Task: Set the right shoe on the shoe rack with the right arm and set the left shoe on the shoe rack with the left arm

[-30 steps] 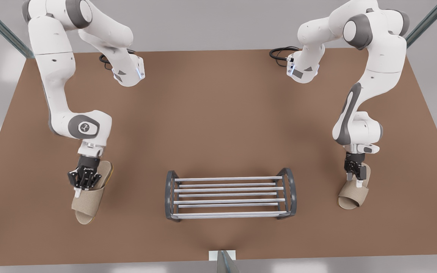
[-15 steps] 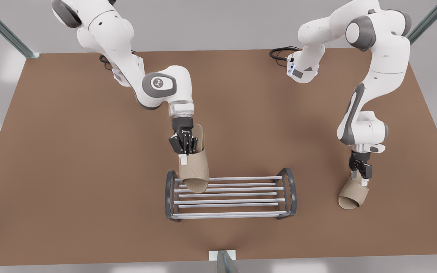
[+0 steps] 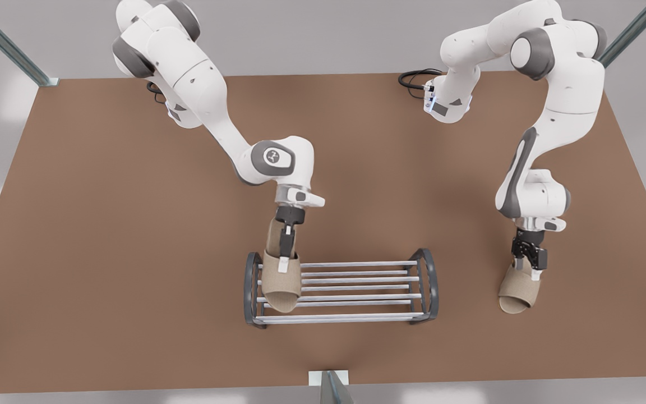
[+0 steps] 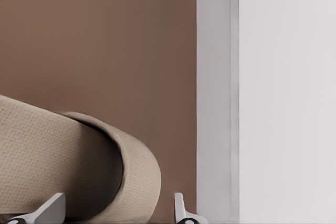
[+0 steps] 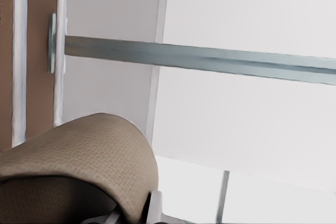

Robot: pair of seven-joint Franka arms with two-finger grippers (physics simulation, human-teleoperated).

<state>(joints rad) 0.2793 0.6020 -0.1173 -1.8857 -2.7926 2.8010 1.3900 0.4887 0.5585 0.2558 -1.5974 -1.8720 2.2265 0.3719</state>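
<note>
One shoe is held, by the right arm. The right shoe (image 3: 281, 286) hangs toe-down below the right gripper (image 3: 284, 264), whose fingers are clamped on its upper. The toe lies over the bars at one end of the shoe rack (image 3: 356, 279), probably so the other end stays free for its mate. Well apart from those fingers, the left shoe (image 3: 516, 294) sits under the left gripper (image 3: 529, 268), fingers open on either side of the upper's side wall, low over the table (image 3: 132, 252). That arm seems to wait its turn.
</note>
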